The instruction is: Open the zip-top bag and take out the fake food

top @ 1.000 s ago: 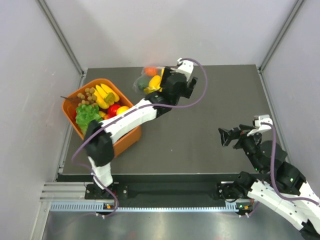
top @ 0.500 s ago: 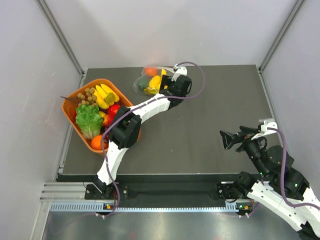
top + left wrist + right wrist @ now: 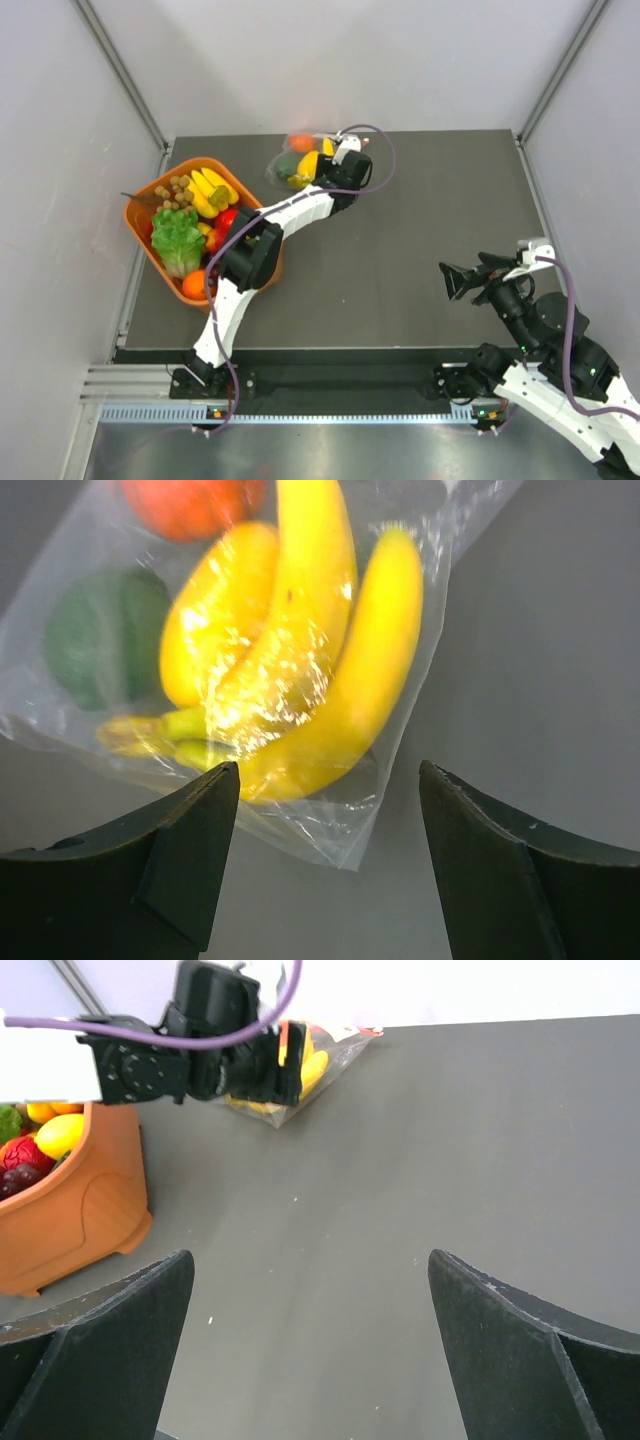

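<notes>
Two grippers are in view, and both are spread wide and hold nothing. The left gripper (image 3: 328,785) is at the far side of the dark grey tabletop (image 3: 420,210) and points at the crinkly clear plastic zip-top bag (image 3: 300,150). In the left wrist view its two black fingers (image 3: 190,850) stand one at each side of the near corner of the bag; whether they touch the plastic, I cannot tell. The bag lies on the tabletop near the far edge, left of the middle, near the far right corner of the orange plastic basket (image 3: 143,198). The fake food (image 3: 309,164) is all inside the bag: a yellow plastic banana bunch (image 3: 300,650) closest to the gripper, a small dark green rounded fruit (image 3: 100,640) beside it, and an orange-red round fruit (image 3: 190,500) behind them. Whether the mouth of the bag is open or closed, the pictures do not show clearly. The basket holds other toy pieces, among them a leafy green lettuce (image 3: 177,236) and more yellow bananas (image 3: 212,188). The right gripper (image 3: 310,1260) hovers over the near right part of the tabletop, well apart from the bag.
</notes>
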`<state>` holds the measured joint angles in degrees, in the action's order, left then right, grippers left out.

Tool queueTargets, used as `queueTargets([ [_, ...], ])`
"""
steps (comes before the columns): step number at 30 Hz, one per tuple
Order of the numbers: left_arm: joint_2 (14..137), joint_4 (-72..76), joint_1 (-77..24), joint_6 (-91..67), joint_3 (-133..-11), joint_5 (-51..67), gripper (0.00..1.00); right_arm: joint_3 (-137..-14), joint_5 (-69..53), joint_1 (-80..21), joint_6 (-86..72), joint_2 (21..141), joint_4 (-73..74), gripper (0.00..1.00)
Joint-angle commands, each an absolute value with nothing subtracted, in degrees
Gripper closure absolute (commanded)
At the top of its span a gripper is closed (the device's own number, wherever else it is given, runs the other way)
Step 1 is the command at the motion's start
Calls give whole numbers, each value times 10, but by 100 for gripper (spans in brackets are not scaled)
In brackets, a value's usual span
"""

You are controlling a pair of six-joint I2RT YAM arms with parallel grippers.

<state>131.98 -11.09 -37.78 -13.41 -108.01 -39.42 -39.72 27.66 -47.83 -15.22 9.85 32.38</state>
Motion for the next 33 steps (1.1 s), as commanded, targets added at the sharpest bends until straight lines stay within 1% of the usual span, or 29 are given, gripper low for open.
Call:
queueTargets([
  [1,1339,-134,-374,-139,-1099,-381,24,-396,276,-481,-156,94,303,0],
  [6,1333,-148,-374,-134,-1082,-377,24,-395,279,-481,-157,94,303,0],
  [8,1332,-142,-374,-127,-1076,-376,31,-395,280,-481,-157,93,302,0],
  [9,1332,-142,-374,-123,-1078,-375,36,-394,282,-482,-156,91,303,0],
  [10,1339,-142,-374,-121,-1082,-372,44,-394,282,-482,-157,91,302,0],
  [11,1342,-145,-374,-117,-1085,-367,61,-394,285,-481,-158,89,303,0],
  [14,1352,-161,-374,-104,-1093,-360,83,-395,285,-482,-158,88,303,0],
  [17,1346,-167,-374,-94,-1086,-356,88,-394,287,-481,-158,87,304,0],
  [19,1322,-160,-375,-82,-1065,-328,90,-393,288,-481,-157,90,303,0],
  [24,1245,-123,-386,-81,-992,-181,98,-394,289,-481,-158,107,304,0],
  [26,1208,-119,-391,-97,-963,-156,100,-395,291,-481,-157,117,304,0],
  [30,1141,-85,-414,-124,-887,-92,100,-399,290,-481,-156,133,307,0],
  [33,1076,-69,-437,-143,-815,-74,100,-398,282,-482,-160,152,300,0],
])
